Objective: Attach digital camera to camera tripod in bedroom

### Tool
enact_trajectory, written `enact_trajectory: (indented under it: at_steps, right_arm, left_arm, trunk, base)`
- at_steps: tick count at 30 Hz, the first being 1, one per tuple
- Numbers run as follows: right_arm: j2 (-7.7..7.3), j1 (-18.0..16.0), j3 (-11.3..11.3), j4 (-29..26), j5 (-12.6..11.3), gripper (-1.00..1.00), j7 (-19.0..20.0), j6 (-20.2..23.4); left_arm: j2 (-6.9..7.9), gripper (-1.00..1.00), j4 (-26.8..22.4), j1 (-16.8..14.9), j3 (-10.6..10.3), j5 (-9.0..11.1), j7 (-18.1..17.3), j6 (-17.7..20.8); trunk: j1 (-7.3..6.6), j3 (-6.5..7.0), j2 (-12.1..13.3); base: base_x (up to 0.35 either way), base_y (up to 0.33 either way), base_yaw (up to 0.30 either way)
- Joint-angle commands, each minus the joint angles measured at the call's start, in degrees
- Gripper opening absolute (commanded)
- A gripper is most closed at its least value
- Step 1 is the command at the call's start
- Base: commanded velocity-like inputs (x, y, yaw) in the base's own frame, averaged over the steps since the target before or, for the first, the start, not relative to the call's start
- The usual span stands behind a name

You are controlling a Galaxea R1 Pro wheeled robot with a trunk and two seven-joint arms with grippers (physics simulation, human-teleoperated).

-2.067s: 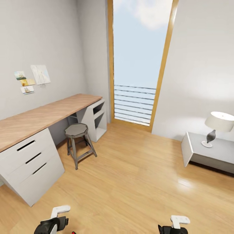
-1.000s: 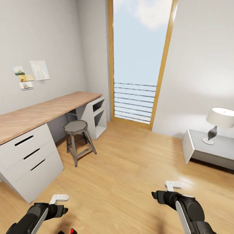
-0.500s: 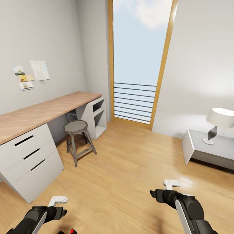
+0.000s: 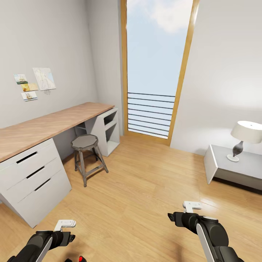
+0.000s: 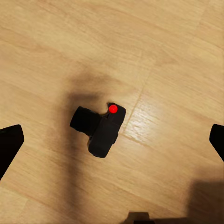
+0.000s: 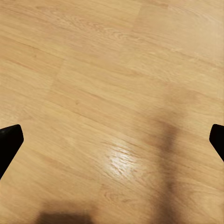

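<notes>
Both arms low and forward, left gripper [image 4: 65,223] and right gripper [image 4: 191,206] with jaws spread wide.

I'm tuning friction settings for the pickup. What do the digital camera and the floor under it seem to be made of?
The digital camera looks like matte black plastic: a dull, unreflective body with a glossy red button. The floor looks like light wood planking with a satin varnish: visible grain, plank seams and a soft glare patch beside the camera. Both are simulator renders, so this is a judgement from looks alone.

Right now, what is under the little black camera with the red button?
The digital camera lies on the light wood plank floor, with its shadow beside it. The left claw hangs open above it. The floor right beneath the camera is covered, so I cannot see it.
</notes>
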Motion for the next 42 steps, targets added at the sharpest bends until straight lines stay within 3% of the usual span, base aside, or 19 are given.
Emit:
enact_trajectory:
  at_steps: [1,5,10,18,19,42]
  right_arm:
    - [0.05,0.0,-0.1,-0.1,-0.2,1.00,0.2,0.3]
    - [0.05,0.0,-0.1,-0.1,-0.2,1.00,0.2,0.3]
    - [1.07,1.6,-1.2,-0.5,1.2,1.00,-1.5,1.4]
    - [2.03,2.5,-1.2,-0.8,2.0,1.00,-4.0,1.7]
    - [2.44,2.7,-1.2,-1.3,2.4,1.00,-5.3,1.9]
    - [2.47,2.7,-1.2,-1.6,2.3,1.00,-5.3,2.1]
  left_arm:
    - [0.05,1.00,-0.1,0.0,-0.1,0.5,0.1,0.3]
    - [0.05,1.00,-0.1,0.0,-0.1,0.5,0.1,0.3]
    - [1.55,1.00,1.5,-1.6,-1.7,-1.2,-1.5,-0.2]
    - [1.89,1.00,4.1,-4.2,-4.3,-3.7,-3.4,-0.4]
    - [1.96,1.00,5.6,-9.1,-4.7,-4.0,-3.4,-0.6]
    - [1.28,1.00,5.6,-9.1,-4.8,-4.0,-3.2,-0.7]
  trunk:
    - [-0.01,-0.06,0.0]
    - [-0.01,-0.06,0.0]
    - [-0.01,-0.04,0.0]
    - [-0.01,-0.04,0.0]
    - [-0.01,-0.04,0.0]
    - [-0.01,-0.04,0.0]
  base:
    - [0.000,0.000,0.000]
    - [0.000,0.000,0.000]
    - [0.000,0.000,-0.008]
    - [0.000,0.000,-0.020]
    - [0.000,0.000,-0.001]
    - [-0.054,0.000,-0.023]
